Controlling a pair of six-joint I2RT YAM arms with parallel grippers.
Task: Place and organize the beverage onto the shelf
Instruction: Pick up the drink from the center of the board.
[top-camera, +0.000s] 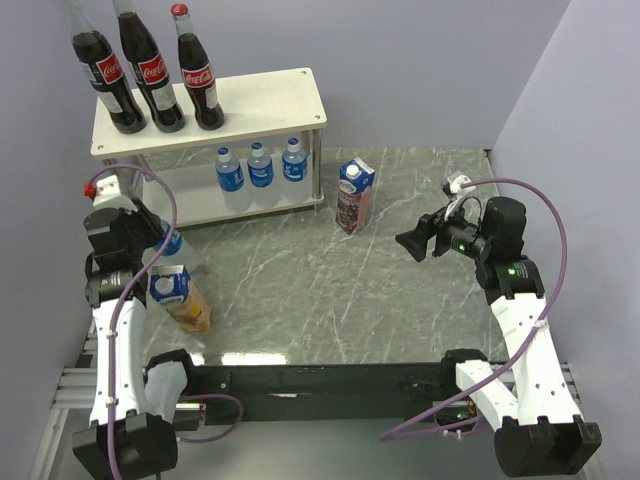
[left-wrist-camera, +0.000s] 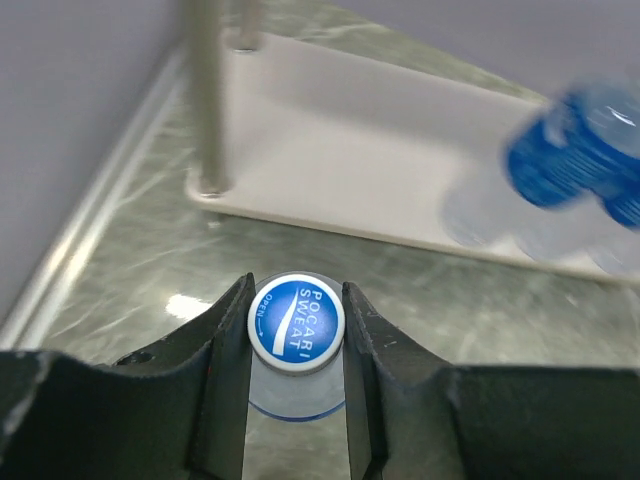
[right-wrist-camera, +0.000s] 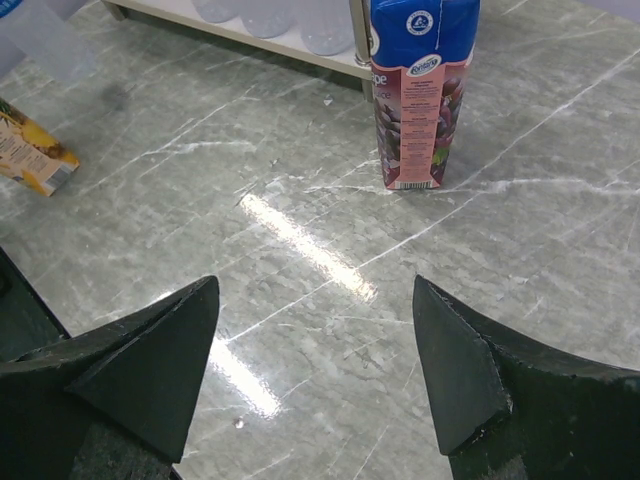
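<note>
Three cola bottles (top-camera: 150, 70) stand on the shelf's top board (top-camera: 270, 100). On its lower board stand three water bottles (top-camera: 260, 165). My left gripper (top-camera: 163, 252) (left-wrist-camera: 297, 292) is shut on the blue-capped neck of a fourth water bottle (top-camera: 173, 243) (left-wrist-camera: 296, 321), which is lifted off the table left of the shelf's lower board (left-wrist-camera: 400, 160). The yellow juice carton (top-camera: 182, 298) (right-wrist-camera: 30, 155) is just in front of that gripper. The purple juice carton (top-camera: 355, 195) (right-wrist-camera: 420, 90) stands upright right of the shelf. My right gripper (top-camera: 418, 243) (right-wrist-camera: 315, 285) hangs open and holds nothing, well short of that carton.
Grey walls close in the table on the left, back and right. A silver shelf leg (left-wrist-camera: 205, 100) rises close ahead of the left gripper. Blurred water bottles (left-wrist-camera: 585, 150) fill the lower board's right part. A shelf corner leg (right-wrist-camera: 360, 40) stands beside the purple carton.
</note>
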